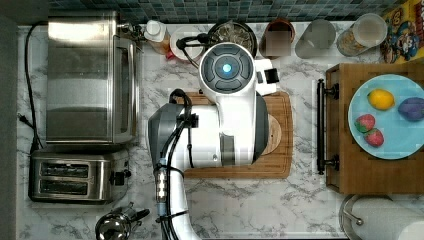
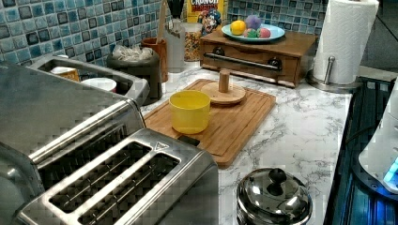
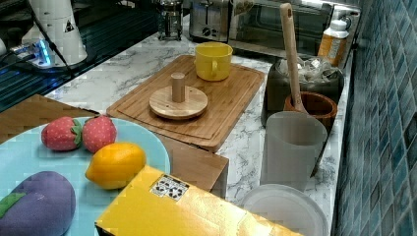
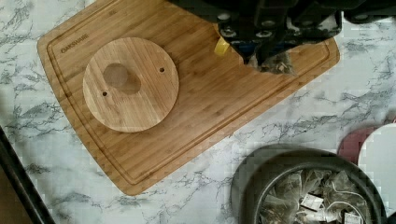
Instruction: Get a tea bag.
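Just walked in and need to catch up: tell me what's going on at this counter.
A Franka arm is fetching a tea bag. In the wrist view, its gripper is shut on a tea bag, held above the wooden cutting board. The dark bowl of tea bags sits on the marble counter just off the board. A yellow mug stands on the board near a round wooden stand.

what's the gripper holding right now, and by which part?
A tea bag, pinched between the fingers at the bag's upper part; its mesh pouch hangs below them over the cutting board.
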